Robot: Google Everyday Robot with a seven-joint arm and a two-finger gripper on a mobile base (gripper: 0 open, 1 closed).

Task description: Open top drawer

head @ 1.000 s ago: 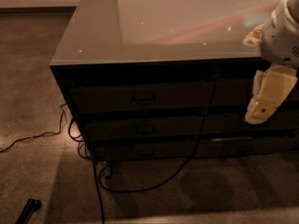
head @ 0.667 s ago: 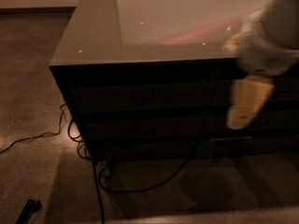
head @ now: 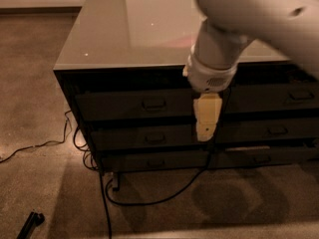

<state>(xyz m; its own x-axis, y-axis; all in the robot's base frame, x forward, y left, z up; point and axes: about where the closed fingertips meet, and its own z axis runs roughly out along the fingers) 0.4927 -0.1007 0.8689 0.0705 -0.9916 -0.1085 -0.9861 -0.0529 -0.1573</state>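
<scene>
Currently the top drawer sits at centre left of the frame. Its front is level with the lower drawers and appears fully closed. Its loop handle is untouched. The gripper hangs just right of centre, in front of the cabinet, to the right of the handle and apart from it. It is open. Judged status: no opening done; approach, grasp and pull remain.
</scene>
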